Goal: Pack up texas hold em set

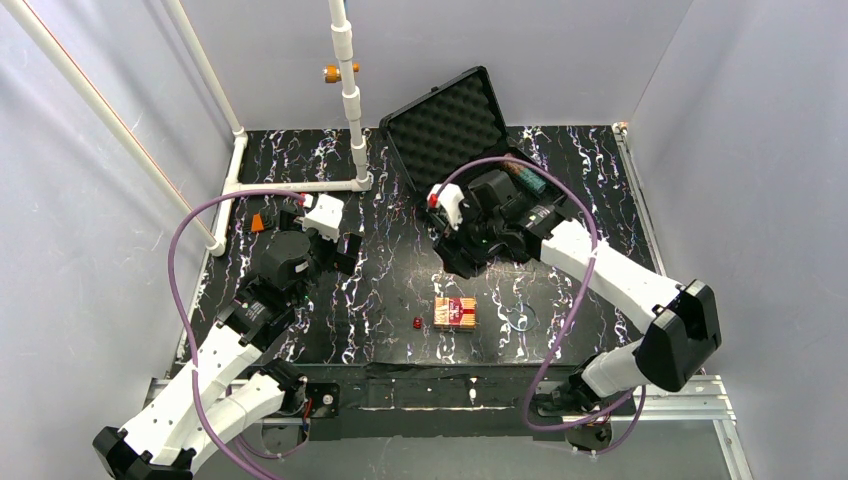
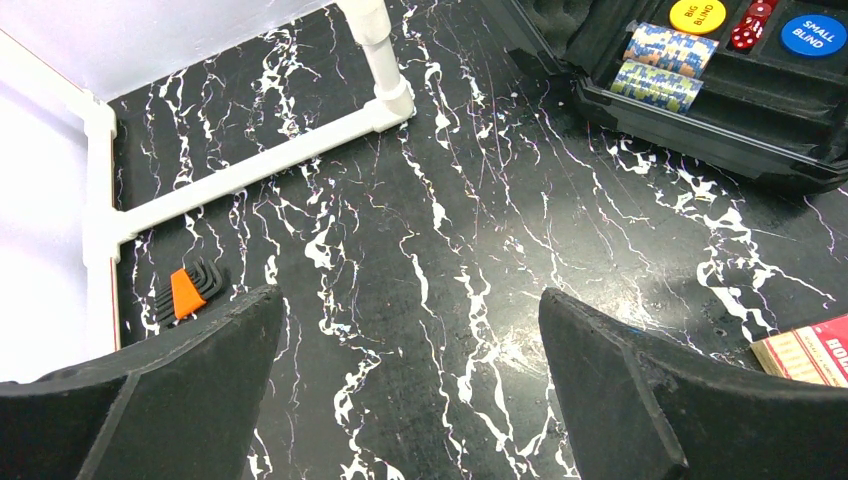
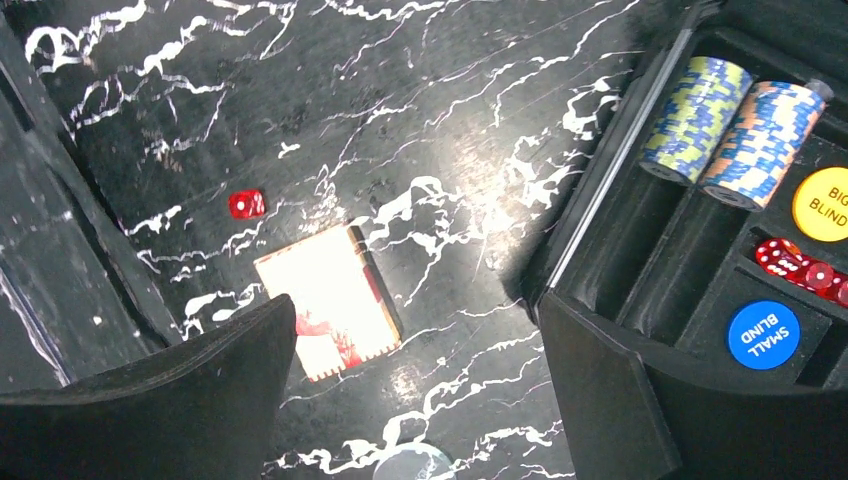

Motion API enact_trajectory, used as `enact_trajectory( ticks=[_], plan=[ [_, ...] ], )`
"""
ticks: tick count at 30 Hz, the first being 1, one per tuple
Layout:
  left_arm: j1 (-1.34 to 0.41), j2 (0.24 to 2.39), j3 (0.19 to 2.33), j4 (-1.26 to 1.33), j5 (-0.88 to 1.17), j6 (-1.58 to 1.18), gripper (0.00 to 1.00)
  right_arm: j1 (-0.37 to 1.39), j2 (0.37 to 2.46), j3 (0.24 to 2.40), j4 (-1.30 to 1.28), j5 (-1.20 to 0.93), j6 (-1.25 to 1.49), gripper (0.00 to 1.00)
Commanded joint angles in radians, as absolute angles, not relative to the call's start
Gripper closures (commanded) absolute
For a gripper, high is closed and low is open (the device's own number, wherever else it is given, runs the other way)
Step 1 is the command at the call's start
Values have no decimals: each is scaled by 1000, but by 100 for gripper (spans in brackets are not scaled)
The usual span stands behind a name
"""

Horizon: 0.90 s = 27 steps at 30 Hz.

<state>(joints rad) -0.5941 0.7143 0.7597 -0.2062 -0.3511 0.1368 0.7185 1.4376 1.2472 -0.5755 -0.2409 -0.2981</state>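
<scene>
Left gripper (image 2: 408,305) and right gripper (image 3: 417,305) are held wide open, empty, the right beside the rim of the case (image 1: 445,125) at upper centre, card box (image 1: 455,313) and red die (image 1: 417,323) seen on open table (image 1: 380,285) below.

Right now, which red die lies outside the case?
The lone red die on the table beside the card box; the other dice sit in the case.

Open tabletop (image 1: 390,270) around your card box (image 1: 455,313) at lower centre, die (image 1: 417,323) just left, white pipe (image 1: 351,100) standing upper centre.
</scene>
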Motion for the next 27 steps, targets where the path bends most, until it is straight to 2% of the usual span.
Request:
enact_trajectory(
  ticks=[1,11,18,27],
  plan=[
    [-596,707,745,-209,-351,142,1,774,1385,1197,-534,-191,-387,1],
    [-597,701,742,-218,-353,142,1,857,1343,1089,-522,-164,-501,1],
    [-597,701,742,-219,-354,144,1,894,1386,1036,-483,-97,-559,2],
    [-597,696,741,-219,-357,148,1,917,1434,994,-437,-118,-573,2]
  ],
)
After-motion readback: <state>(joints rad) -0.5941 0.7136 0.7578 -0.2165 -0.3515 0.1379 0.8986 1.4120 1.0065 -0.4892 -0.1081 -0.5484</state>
